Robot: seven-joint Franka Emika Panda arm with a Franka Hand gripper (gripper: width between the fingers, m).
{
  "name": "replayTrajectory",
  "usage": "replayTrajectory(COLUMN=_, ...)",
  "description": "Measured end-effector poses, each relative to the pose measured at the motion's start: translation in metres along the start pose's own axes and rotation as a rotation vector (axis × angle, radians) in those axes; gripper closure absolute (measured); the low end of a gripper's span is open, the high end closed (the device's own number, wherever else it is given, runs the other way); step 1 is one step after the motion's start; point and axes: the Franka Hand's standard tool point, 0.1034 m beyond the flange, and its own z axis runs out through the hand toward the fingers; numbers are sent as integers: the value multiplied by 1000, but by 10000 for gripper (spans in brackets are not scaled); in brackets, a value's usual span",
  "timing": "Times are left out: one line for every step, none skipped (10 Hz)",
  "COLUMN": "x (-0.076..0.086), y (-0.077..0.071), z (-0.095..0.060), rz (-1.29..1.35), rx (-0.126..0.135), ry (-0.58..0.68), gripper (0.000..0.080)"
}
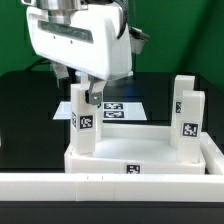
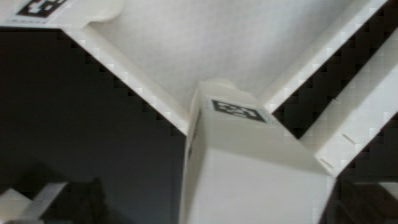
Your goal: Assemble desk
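Outwardly, in the exterior view, the desk panel (image 1: 140, 160) is lying flat on the black surface (image 1: 25, 110), close behind the long white rail (image 1: 110, 185) at the front. Three tagged legs are standing upright in its corners: one leg (image 1: 84, 120) toward the exterior view's left, the other two (image 1: 188, 122) toward the exterior view's right. The hand (image 1: 88, 96) is hanging directly over the top of the left one, its fingers spread apart on either side and gripping nothing. The marker board (image 1: 122, 108) is lying behind the panel.

From the wrist view, the leg (image 2: 240, 150) is rising toward the camera, a tag showing on its side. Dark fingertips (image 2: 45, 200) are standing clear of it, and the panel's rim (image 2: 143, 70) is running diagonally beneath.
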Motion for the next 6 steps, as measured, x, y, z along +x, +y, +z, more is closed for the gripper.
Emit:
replayTrajectory(x=0, y=0, z=0, rz=-95, rx=0, ry=0, gripper=151)
replayTrajectory(x=0, y=0, z=0, rz=-209, rx=-7, ry=6, gripper=151)
replayTrajectory(x=-1, y=-2, z=0, rz=-276, rx=-13, ry=14, gripper=151)
replayTrajectory(x=-1, y=-4, z=0, rz=-384, rx=-12, ry=17, gripper=151)
replayTrajectory(x=-2, y=-6, z=0, rz=-446, rx=-9, ry=22, gripper=151)
replayTrajectory(x=-3, y=-7, z=1, rz=-528, rx=-9, ry=24, gripper=151)
